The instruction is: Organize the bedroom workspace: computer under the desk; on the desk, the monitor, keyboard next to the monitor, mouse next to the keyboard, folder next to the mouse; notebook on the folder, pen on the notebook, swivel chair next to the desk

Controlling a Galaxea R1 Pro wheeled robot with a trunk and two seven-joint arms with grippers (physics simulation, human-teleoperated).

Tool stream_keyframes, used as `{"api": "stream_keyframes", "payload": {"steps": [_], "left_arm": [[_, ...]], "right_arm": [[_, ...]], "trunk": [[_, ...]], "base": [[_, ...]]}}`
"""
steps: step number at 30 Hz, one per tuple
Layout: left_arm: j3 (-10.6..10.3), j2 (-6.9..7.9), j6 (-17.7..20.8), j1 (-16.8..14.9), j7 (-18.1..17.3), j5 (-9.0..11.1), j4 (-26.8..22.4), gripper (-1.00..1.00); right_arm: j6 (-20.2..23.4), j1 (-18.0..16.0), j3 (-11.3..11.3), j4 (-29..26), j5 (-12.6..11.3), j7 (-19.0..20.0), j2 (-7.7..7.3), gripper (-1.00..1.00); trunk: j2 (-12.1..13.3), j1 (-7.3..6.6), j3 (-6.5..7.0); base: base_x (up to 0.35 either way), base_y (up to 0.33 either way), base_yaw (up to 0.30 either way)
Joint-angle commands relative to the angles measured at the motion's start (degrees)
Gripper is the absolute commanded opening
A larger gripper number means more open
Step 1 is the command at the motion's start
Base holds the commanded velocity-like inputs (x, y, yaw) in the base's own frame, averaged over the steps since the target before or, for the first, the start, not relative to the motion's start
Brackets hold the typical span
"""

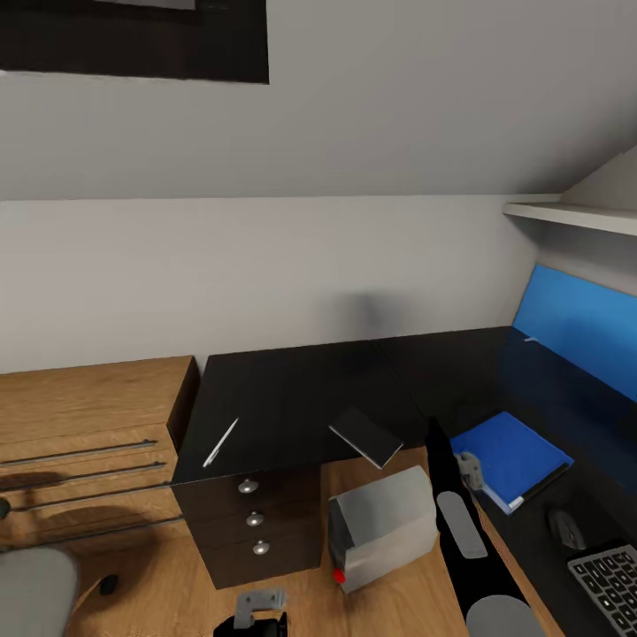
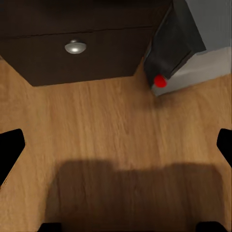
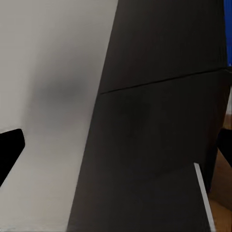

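On the black desk [image 1: 292,398] a white pen [image 1: 221,442] lies near the left front. The dark notebook [image 1: 365,436] sits tilted over the desk's front edge, just left of the tip of my right arm [image 1: 460,522]. My right gripper [image 3: 116,150] is open over the desk top, and the notebook's pale edge [image 3: 203,198] shows close beneath it. The blue folder [image 1: 509,460], mouse [image 1: 566,529] and keyboard [image 1: 610,575] lie on the right wing. The grey computer [image 1: 385,526] stands on the floor. My left gripper [image 2: 116,150] hangs open above the floor beside the computer [image 2: 193,53]. The swivel chair's seat [image 1: 31,593] shows bottom left. The monitor is out of view.
A dark drawer unit [image 1: 252,522] with silver knobs stands under the desk's left end. A light wooden dresser [image 1: 88,416] adjoins it on the left. A blue wall panel [image 1: 575,327] and a white shelf [image 1: 575,215] run along the right wall. The sloped ceiling is low.
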Motion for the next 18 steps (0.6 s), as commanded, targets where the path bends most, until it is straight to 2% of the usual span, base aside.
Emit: {"api": "stream_keyframes", "payload": {"steps": [1,5,6,8,10,14,18], "left_arm": [[0.08,0.04,-1.31,0.00,0.45,0.61,0.06,1.00],[0.80,0.06,-6.49,0.00,0.30,0.61,0.45,1.00],[1.22,0.05,-9.46,0.00,0.16,0.63,0.67,1.00],[1.32,0.05,-9.96,0.00,0.14,0.66,0.72,1.00],[1.45,0.05,-10.46,0.00,0.14,0.68,0.78,1.00],[1.57,0.06,-10.75,0.00,0.16,0.70,1.04,1.00],[1.50,0.07,-10.83,0.00,0.22,0.70,1.90,1.00]], "right_arm": [[-0.08,0.04,0.19,0.06,-0.61,0.33,0.07,1.00],[0.15,0.30,0.84,0.25,-0.69,0.29,0.13,1.00],[2.09,0.62,1.13,0.37,-0.74,0.31,0.16,1.00],[3.78,0.85,1.18,0.39,-0.74,0.33,0.15,1.00],[8.41,1.09,1.23,0.39,-0.78,0.40,0.11,1.00],[14.86,1.27,1.19,0.31,-0.80,0.64,0.09,1.00],[15.86,1.55,1.19,0.27,-0.77,1.69,0.05,1.00]], "trunk": [[-0.04,0.01,-0.05],[-0.04,0.01,-0.05],[-0.04,0.01,-0.05],[-0.04,0.01,-0.05],[-0.84,0.45,-0.41],[-2.44,1.32,-1.13],[-4.05,2.20,-1.85]], "base": [[0.000,0.000,0.241],[0.000,0.000,0.243],[0.000,0.000,0.100],[0.000,0.000,0.072],[0.000,0.000,0.034],[0.000,0.000,0.013],[0.000,0.000,0.002]]}}
